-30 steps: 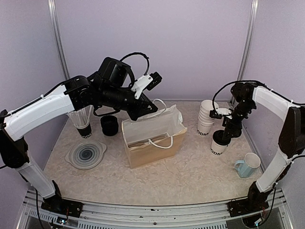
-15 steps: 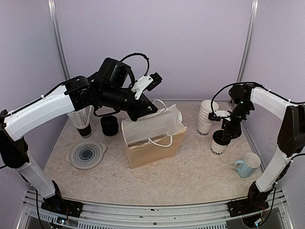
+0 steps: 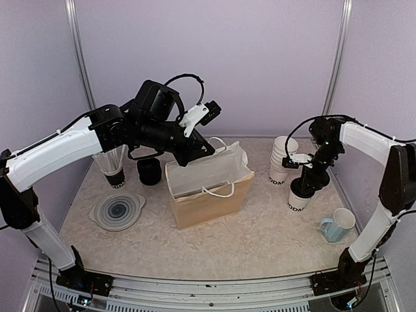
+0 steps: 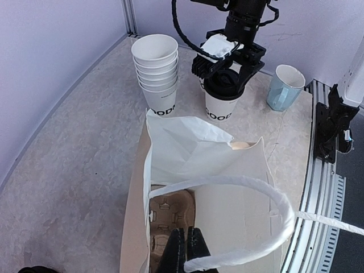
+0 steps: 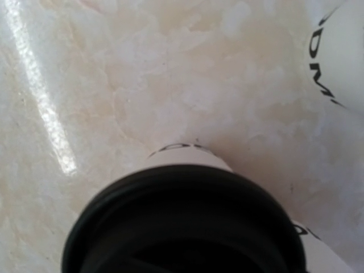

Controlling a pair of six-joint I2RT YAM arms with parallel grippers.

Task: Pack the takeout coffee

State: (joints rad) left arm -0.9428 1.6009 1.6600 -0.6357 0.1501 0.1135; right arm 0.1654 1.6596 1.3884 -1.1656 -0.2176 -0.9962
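From above, the right gripper point(image 3: 304, 184) sits on the takeout coffee cup point(image 3: 298, 200) at the right of the desk point(image 3: 260, 247) and covers its top. The left wrist view shows more: the jaws stand wide on either side of the black lid point(image 4: 226, 81), though I cannot tell whether they press it. The right wrist view shows only that lid, no fingers. Only the left wrist view looks into the paper bag point(image 3: 208, 198), where a cardboard cup carrier point(image 4: 170, 213) lies at the bottom. The left gripper point(image 4: 183, 253) is pinched shut above it, behind the white handle point(image 4: 256, 190); what it nips, if anything, is unclear. A stack of lidless cups point(image 3: 281, 162) stands just beside the coffee, a blue mug point(image 3: 338, 225) nearer the arms. What looks like a cup of straws point(image 3: 117, 181) stands far left, half hidden by the left arm.
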